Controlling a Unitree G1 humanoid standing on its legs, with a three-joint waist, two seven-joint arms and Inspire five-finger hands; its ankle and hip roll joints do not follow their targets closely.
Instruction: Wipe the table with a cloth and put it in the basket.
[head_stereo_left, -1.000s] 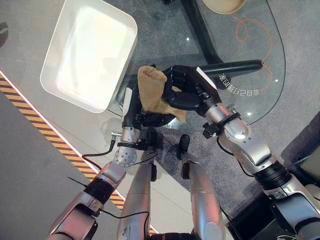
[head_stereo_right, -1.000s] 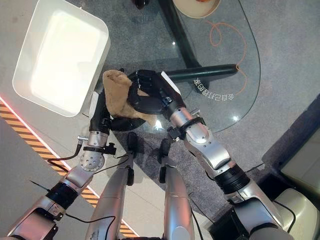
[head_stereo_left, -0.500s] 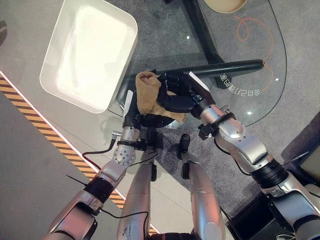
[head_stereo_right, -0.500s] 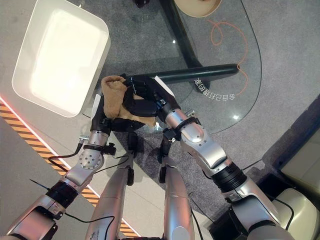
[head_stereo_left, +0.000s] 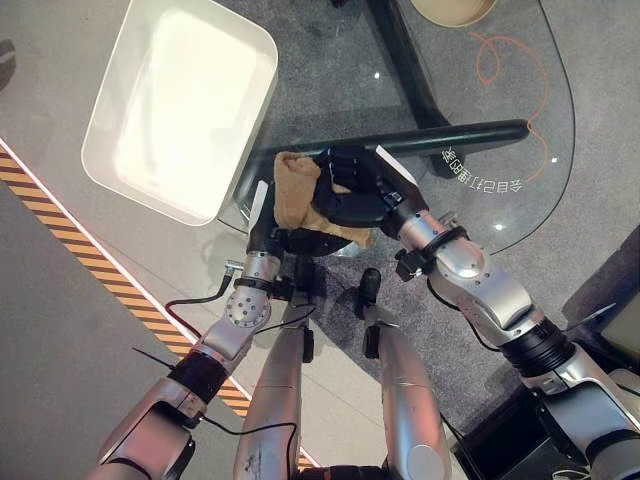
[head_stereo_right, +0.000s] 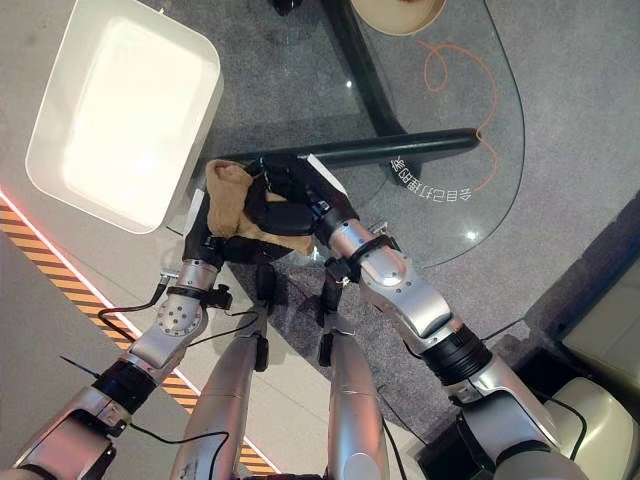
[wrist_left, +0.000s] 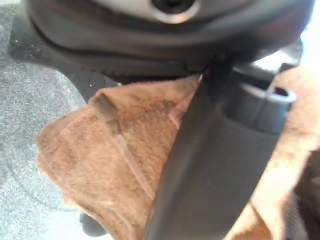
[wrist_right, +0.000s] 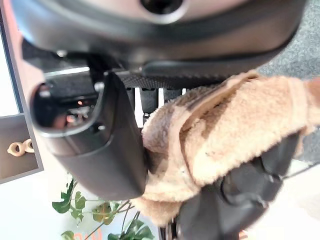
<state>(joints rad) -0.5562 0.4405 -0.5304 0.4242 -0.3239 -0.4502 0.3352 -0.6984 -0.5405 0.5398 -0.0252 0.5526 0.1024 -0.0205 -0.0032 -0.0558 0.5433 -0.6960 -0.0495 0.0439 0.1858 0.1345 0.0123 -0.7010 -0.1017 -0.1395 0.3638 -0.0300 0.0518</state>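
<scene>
1. Both hands meet at the near-left edge of the glass counter (head_stereo_left: 480, 110), with the tan cloth (head_stereo_left: 293, 190) bunched between them, raised off the glass rather than spread on it.

2. The left hand (head_stereo_left: 268, 232) reaches up from below the bundle. Its wrist view shows the thumb pressed across the cloth (wrist_left: 120, 150), so it has the lower folds pinched, seemingly to keep them from sagging.

3. The right hand (head_stereo_left: 352, 196) comes in from the right with its fingers curled over the cloth's right side. Its wrist view shows fleece (wrist_right: 235, 130) wadded against the palm and the left hand's dark fingers just beside it.

4. The two-handed hold looks like a gathering or handover: the cloth is being balled up so that one hand can carry it without trailing corners.

5. The white basket (head_stereo_left: 110, 150) sits on the glass counter to the far left, its near corner close to the hands and nothing visible inside. That favours the left arm for the drop.

6. By the look of it, wiping is over and the putting-away step is in hand, with the cloth not yet over the basket.

7. A loose corner could catch on the counter's edge or the rim if the bundle is not tight.
</scene>
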